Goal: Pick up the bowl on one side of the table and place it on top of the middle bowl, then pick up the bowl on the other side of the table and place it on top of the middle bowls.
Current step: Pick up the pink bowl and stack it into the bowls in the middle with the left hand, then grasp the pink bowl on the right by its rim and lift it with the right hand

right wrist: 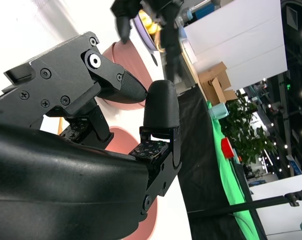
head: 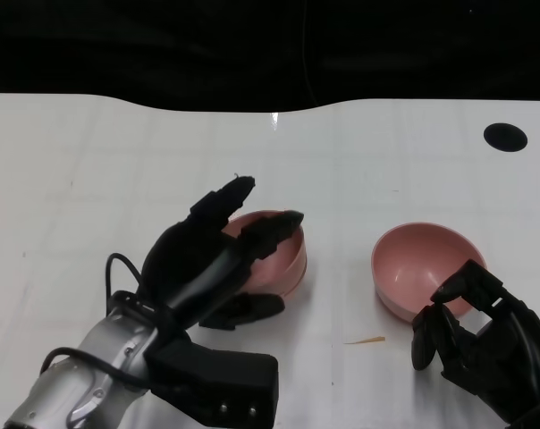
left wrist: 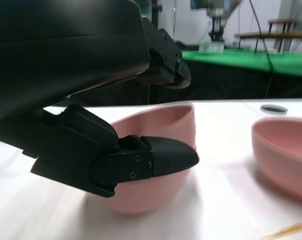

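A pink bowl stands at the table's middle; I cannot tell whether it is one bowl or a stack. My left hand straddles its near-left rim. In the left wrist view the thumb lies against the bowl's outer wall, while the fingers hover above the rim with a gap. A second pink bowl sits to the right, also in the left wrist view. My right hand is at this bowl's near rim with its fingers curled in, holding nothing. The right wrist view shows those fingertips nearly meeting.
A round black hole marks the white table at the far right. A thin yellowish sliver lies between the two bowls near the front. Beyond the table's far edge all is dark.
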Robot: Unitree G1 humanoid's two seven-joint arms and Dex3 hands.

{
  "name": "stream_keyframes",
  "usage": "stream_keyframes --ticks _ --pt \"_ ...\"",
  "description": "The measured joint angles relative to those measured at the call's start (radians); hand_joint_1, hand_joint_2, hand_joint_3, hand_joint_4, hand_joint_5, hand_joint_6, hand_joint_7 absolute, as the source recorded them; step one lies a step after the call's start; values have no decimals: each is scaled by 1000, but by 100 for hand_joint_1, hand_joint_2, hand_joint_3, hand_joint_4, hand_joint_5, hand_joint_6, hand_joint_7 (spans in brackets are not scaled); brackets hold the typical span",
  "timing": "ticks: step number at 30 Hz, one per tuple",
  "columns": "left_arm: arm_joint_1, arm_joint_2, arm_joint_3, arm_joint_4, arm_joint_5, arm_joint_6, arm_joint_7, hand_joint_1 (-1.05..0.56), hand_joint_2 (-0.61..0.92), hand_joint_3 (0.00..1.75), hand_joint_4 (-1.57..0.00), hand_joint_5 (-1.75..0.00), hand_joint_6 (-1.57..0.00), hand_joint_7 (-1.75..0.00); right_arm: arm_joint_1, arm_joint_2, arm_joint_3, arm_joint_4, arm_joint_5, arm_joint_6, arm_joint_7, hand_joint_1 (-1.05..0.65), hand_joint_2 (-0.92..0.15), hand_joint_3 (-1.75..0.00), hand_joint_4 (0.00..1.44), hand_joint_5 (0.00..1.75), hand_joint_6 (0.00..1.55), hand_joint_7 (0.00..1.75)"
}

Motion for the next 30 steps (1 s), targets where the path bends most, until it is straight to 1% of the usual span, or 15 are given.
stream_keyframes --ticks 2,3,4,7,8,9,10,11,12,13,14,16,18,22,30 --pt "25 -1 24 -53 -31 1 -16 -35 92 31 -33 -10 -57 -6 0 0 0 1 0 -3 4 -5 -60 -108 95 175 63 173" --pt "39 -2 38 -74 -49 2 -25 -25 92 30 -47 -13 -66 -7 -1 0 1 1 0 -4 5 -6 -60 -107 95 175 63 173" --pt "57 -5 55 -97 -73 4 -34 -21 92 30 -55 -12 -72 -7 -1 0 0 2 0 -6 7 -6 -60 -106 95 175 63 173" --pt "94 -17 94 -153 -137 8 -56 -17 92 30 -64 -11 -78 -6 -1 0 -1 2 0 -9 7 -6 -60 -105 95 175 63 174" --pt "104 -22 110 -158 -174 -4 -66 -5 92 32 -85 -21 -92 -12 -2 0 0 2 0 -9 7 -6 -60 -105 95 175 63 173" --pt "120 -33 136 -161 -239 -29 -76 2 88 41 -97 -36 -106 -15 -2 0 1 2 -1 -8 6 -6 -60 -105 95 175 63 173" --pt "137 -41 160 -163 -307 -60 -88 8 78 62 -97 -68 -117 -14 -1 0 0 2 -1 -7 4 -6 -60 -104 95 175 63 173" --pt "152 -47 183 -165 -371 -86 -105 11 73 78 -90 -100 -124 -16 0 0 -1 1 0 -6 3 -6 -60 -104 95 175 63 173" --pt "164 -49 201 -168 -418 -105 -125 12 69 91 -82 -127 -128 -19 0 0 -1 0 0 -4 1 -5 -60 -104 95 175 64 173" --pt "171 -49 215 -169 -453 -116 -146 12 66 98 -81 -138 -129 -24 1 0 -1 0 0 -2 0 -5 -60 -104 95 175 64 173" --pt "178 -48 228 -172 -491 -122 -172 11 61 110 -80 -149 -120 -52 1 0 -1 -1 0 -1 -1 -6 -60 -104 95 175 64 173" --pt "201 -42 258 -181 -594 -130 -248 9 50 134 -85 -168 -90 -130 1 0 0 -3 0 0 0 -5 -61 -104 95 175 63 173" --pt "229 -31 291 -195 -701 -123 -333 8 47 139 -86 -173 -80 -157 2 0 -1 -5 0 0 0 -5 -61 -105 95 175 63 173" --pt "283 -25 358 -237 -877 -56 -459 11 51 131 -87 -175 -71 -173 2 0 -1 -5 1 0 2 -6 -60 -103 95 175 63 174" --pt "358 -25 471 -223 -1055 57 -592 19 63 129 -83 -175 -66 -175 2 0 -1 -11 0 2 -13 -4 -58 -109 96 175 64 174"
